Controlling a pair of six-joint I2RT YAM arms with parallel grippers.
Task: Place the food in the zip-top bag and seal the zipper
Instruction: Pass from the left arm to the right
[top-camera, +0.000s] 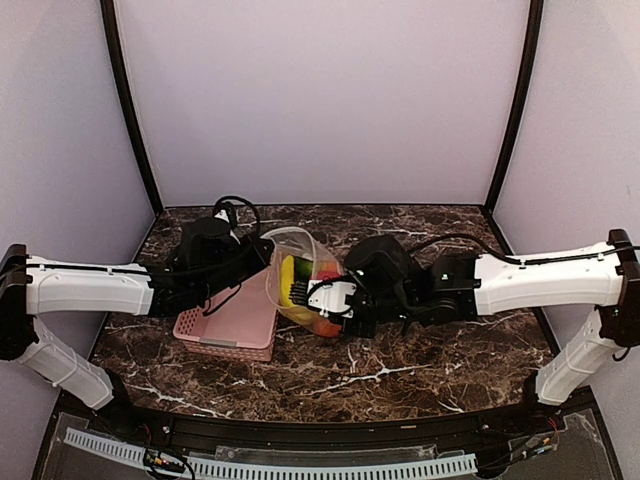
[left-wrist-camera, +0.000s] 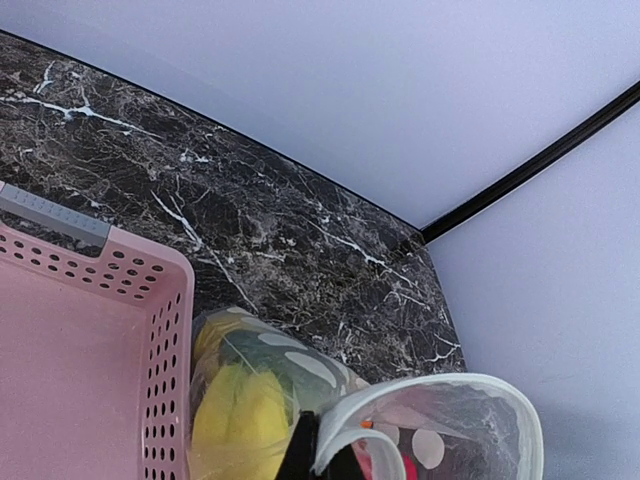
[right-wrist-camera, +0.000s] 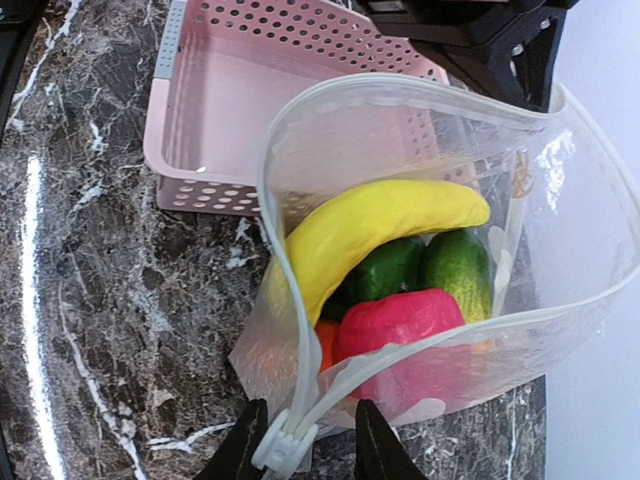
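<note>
Surface: a dark marble-patterned table (top-camera: 430, 375) with white veins and a glossy finish.
Room: plain pale lilac walls (top-camera: 320, 100) close it in at the back and on both sides, with black strips (top-camera: 128, 110) running up the two back corners.
Basket: a pink slotted basket (top-camera: 225, 325) sits left of centre and looks empty.
Bag: the zip-top bag (right-wrist-camera: 560, 230) lies just right of the basket and touches it, its mouth gaping wide.
Food: the food is inside the bag. The yellow banana (right-wrist-camera: 370, 225) is on top, with green pieces (right-wrist-camera: 455, 265), a magenta-red piece (right-wrist-camera: 400, 320) and a sliver of orange (right-wrist-camera: 325, 345) beneath.
Zipper: the zipper (right-wrist-camera: 400, 352) is unsealed along the whole mouth.
Left pincer: the left gripper (left-wrist-camera: 320, 460) is clenched on the bag's far rim.
Right pincer: the right gripper (right-wrist-camera: 305, 450) is released, its jaws straddling the near zipper end.
</note>
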